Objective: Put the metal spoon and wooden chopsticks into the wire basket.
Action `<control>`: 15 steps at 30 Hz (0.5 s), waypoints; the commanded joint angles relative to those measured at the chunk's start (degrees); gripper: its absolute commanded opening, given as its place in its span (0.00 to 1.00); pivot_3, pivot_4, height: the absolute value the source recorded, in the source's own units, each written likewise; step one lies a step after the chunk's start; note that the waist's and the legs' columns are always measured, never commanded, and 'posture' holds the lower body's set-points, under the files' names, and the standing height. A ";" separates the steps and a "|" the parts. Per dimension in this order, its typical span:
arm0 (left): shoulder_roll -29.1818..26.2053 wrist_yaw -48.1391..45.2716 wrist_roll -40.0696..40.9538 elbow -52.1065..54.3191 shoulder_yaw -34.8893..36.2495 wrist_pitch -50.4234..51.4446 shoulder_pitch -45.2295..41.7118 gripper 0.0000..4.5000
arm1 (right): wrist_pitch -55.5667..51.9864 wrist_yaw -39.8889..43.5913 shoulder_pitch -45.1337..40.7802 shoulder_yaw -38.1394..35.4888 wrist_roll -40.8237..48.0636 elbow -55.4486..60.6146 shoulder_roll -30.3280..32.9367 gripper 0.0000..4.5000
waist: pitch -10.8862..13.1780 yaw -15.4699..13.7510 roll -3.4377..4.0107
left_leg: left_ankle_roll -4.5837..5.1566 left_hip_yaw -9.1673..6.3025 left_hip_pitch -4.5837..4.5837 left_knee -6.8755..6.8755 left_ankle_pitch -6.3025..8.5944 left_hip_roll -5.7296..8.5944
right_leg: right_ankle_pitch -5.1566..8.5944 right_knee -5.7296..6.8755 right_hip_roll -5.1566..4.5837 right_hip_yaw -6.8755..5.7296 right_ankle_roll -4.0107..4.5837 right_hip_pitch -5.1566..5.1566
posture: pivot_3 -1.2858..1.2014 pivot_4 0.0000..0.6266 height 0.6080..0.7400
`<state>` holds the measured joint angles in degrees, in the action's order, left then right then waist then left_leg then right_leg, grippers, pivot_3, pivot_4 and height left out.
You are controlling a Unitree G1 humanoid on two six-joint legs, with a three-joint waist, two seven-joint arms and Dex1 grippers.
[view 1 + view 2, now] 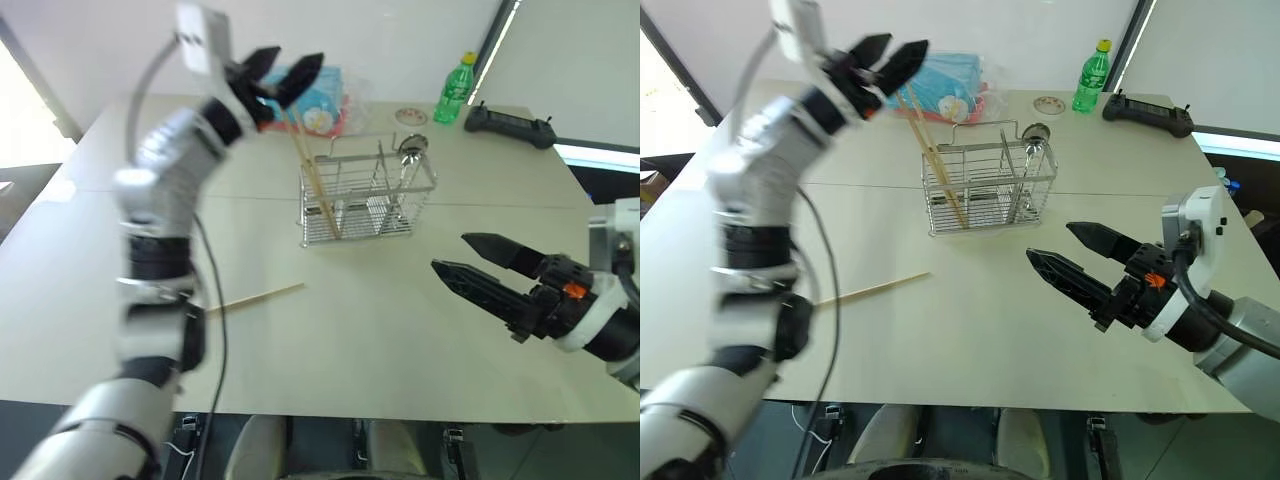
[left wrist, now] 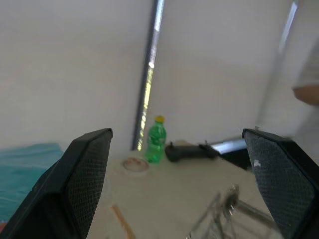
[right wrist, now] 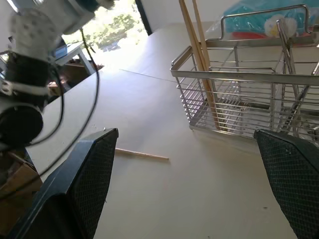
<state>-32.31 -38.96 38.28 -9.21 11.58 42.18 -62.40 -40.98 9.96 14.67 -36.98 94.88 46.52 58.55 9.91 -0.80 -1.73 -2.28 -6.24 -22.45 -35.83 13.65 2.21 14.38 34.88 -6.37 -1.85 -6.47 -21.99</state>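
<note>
The wire basket (image 1: 367, 198), a small rectangular cage of shiny silver grid with inner dividers and a thin wire handle, stands upright on the pale worktop (image 1: 380, 330), ahead of the right fingers (image 1: 478, 280) and below and beside the raised left fingers (image 1: 305, 76). The metal spoon (image 1: 408, 160) stands in its right compartment, round bowl up above the rim. Two wooden chopsticks (image 1: 313, 175) lean in its left compartment, their tops reaching near the left fingers. One more pale chopstick (image 1: 255, 297) lies flat on the worktop, well apart from the basket and from both sets of fingers.
</note>
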 commanded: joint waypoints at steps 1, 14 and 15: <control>-10.58 -16.89 2.91 0.29 -2.57 5.85 -1.41 0.98 | 0.51 2.17 -1.40 1.45 -1.95 -0.71 -0.48 1.00 | -0.05 0.11 0.12 | 0.02 0.01 0.03 0.03 0.01 0.00 | 0.01 0.00 -0.02 0.00 -0.02 0.02 | 0.52 0.24 0.85; -29.97 -49.38 -7.77 15.97 -20.02 -6.23 19.44 0.98 | 1.10 2.91 -6.76 8.85 -6.68 -2.39 -3.44 1.00 | -0.08 0.04 0.36 | 0.00 0.05 -0.05 0.57 0.01 -0.16 | 0.06 -0.58 -0.44 0.09 0.26 -0.15 | 0.52 0.24 0.85; -28.30 -48.03 -10.04 16.43 -22.47 -7.32 20.58 0.98 | 1.13 2.64 -6.72 9.01 -6.80 -2.09 -3.74 1.00 | -0.07 -0.08 0.35 | 0.00 0.06 -0.10 0.60 0.01 -0.15 | 0.06 -0.60 -0.43 0.08 0.25 -0.21 | 0.52 0.24 0.85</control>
<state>-61.10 -87.23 30.86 5.33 -9.97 37.75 -41.84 -40.87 12.89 8.52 -27.52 88.17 43.57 55.19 9.84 -0.88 -1.38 -2.28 -6.22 -22.63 -35.20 13.66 2.05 14.44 34.24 -6.80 -1.79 -6.22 -22.26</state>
